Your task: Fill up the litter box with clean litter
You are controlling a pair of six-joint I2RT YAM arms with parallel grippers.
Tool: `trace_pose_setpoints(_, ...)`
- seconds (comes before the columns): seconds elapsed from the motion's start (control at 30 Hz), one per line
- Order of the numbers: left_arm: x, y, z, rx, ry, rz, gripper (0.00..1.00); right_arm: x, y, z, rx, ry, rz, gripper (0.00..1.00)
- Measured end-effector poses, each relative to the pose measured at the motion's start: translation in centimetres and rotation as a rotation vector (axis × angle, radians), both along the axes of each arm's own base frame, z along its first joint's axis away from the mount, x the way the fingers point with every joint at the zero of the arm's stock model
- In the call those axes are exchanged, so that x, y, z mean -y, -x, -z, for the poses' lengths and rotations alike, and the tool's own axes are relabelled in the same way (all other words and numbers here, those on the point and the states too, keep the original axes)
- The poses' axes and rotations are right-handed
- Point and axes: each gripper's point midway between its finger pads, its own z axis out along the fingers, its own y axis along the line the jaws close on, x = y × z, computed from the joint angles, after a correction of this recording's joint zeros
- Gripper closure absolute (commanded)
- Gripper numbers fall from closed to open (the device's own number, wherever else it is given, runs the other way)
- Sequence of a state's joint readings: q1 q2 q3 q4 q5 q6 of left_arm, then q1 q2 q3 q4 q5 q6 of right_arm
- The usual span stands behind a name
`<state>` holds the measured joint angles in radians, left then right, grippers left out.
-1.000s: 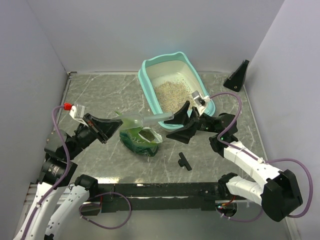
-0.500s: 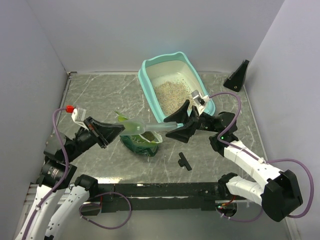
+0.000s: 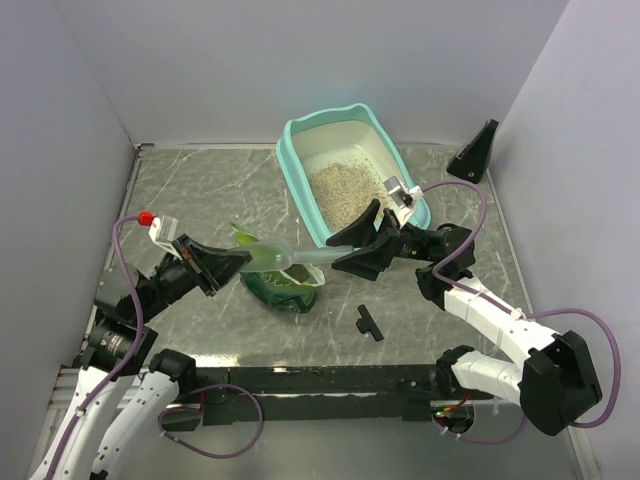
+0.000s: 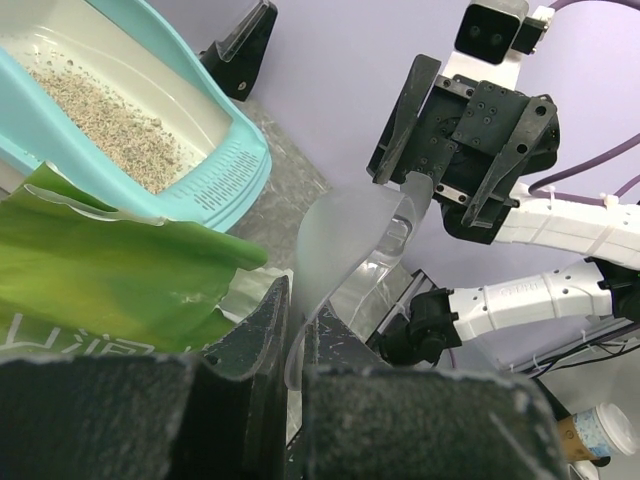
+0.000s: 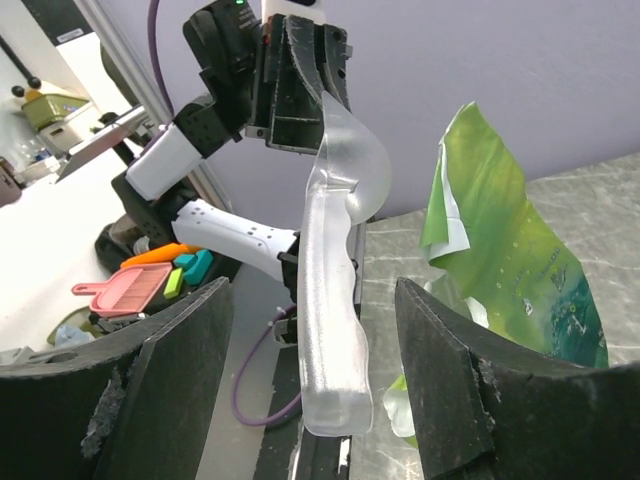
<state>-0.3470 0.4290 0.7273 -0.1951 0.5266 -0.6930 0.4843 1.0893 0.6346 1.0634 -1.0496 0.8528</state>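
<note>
we find the litter box (image 3: 302, 198) at far centre of the table (image 3: 190, 190), set at an angle, w/ the clean litter (image 3: 345, 188) in a patch on its cream floor. its near end lies just beyond the right gripper (image 3: 336, 255), whose upper finger overlaps the teal rim in the top view. the left gripper (image 3: 236, 262) is well apart from the box, to the near left. a translucent scoop (image 3: 290, 257) spans the air between the two grippers, above a green bag (image 3: 282, 287) lying on the table. left gripper: clenched on the bowl end of the scoop. the left wrist view confirms the clear plastic pinched between its dark fingers (image 4: 240, 345). right gripper: jaws parted, one each side of the scoop's handle end. the top view cannot settle contact there. the right wrist view shows the handle hanging between the pads (image 5: 170, 400) w/ a gap on both sides, so no grip. the left wrist view also gives a slotted teal section at the box's near corner and grains lying up against the inner wall, neither resolved from above. the right wrist view shows the bag's torn top standing open. also on the table: a small black t-shaped part (image 3: 368, 322) near the right arm, and a black wedge stand (image 3: 477, 150) at the far right corner.
</note>
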Motion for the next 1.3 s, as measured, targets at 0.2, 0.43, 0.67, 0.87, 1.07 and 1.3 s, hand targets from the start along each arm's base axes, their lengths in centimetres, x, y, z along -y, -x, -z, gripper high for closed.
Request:
trace_pose_setpoints(0.2, 0.0, 0.0, -0.1, 0.004, 0.004, 0.0, 0.99, -0.2, 0.4, -0.1, 0.0, -0.003, -0.016, 0.29)
trace_pose_setpoints(0.43, 0.0, -0.1, -0.2, 0.005, 0.005, 0.0, 0.99, -0.7, 0.8, 0.2, -0.009, 0.002, -0.038, 0.34)
trace_pose_setpoints(0.67, 0.1, -0.2, 0.0, -0.003, 0.002, 0.0, 0.99, -0.9, 1.0, 0.3, 0.0, 0.002, -0.046, 0.49)
trace_pose_setpoints(0.87, 0.2, -0.1, -0.1, 0.0, 0.002, 0.013, 0.99, -1.1, 0.8, 0.6, -0.018, 0.009, -0.047, 0.82)
trace_pose_setpoints(1.07, 0.2, -0.1, 0.0, -0.003, -0.001, 0.013, 0.84, -1.2, 0.7, 0.7, -0.032, 0.011, -0.054, 1.0)
trace_pose_setpoints(1.3, 0.0, -0.7, 0.4, 0.022, -0.057, -0.011, 0.27, -1.1, 1.2, 0.6, -0.041, 0.025, -0.044, 1.0)
